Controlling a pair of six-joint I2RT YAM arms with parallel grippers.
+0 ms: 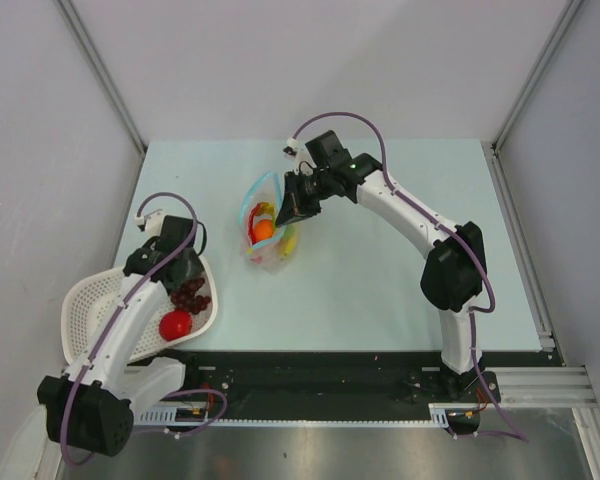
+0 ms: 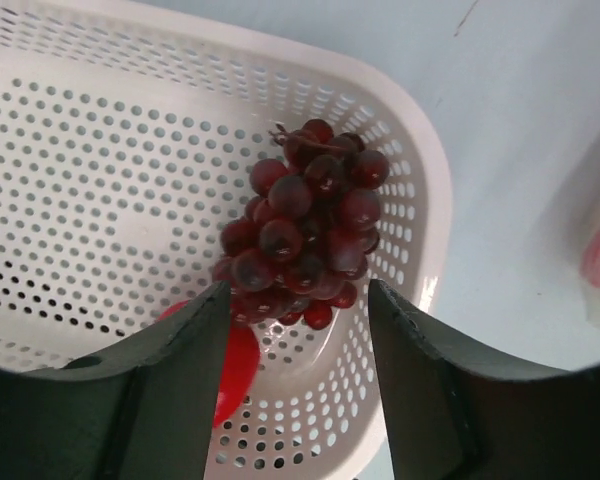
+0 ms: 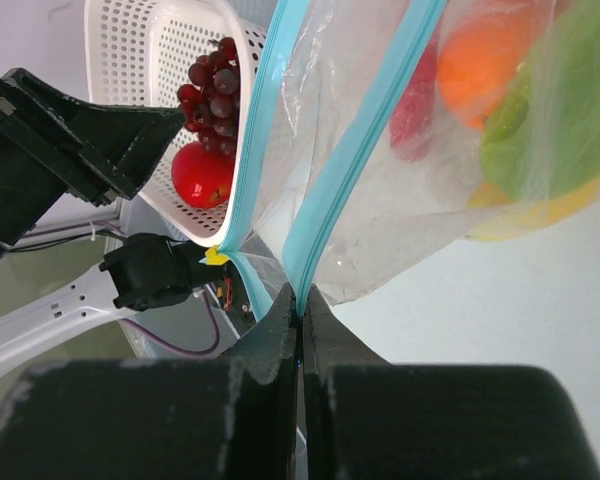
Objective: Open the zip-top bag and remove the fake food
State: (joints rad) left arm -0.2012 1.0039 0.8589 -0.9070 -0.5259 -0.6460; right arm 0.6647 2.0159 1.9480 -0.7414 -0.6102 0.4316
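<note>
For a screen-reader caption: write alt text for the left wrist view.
A dark red-purple plastic grape bunch lies in a white perforated plastic basket, just beyond the open left claw. A red round plastic piece shows partly behind one finger.

Pale green tabletop [image 1: 380, 280] — white mesh basket [image 1: 85, 300] sits at its near-left edge; clear bag [image 1: 270, 255] rests near the middle, well apart.

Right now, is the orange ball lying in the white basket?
No, the orange ball is inside the zip-top bag; the basket holds only the grape bunch and a red piece.
</note>
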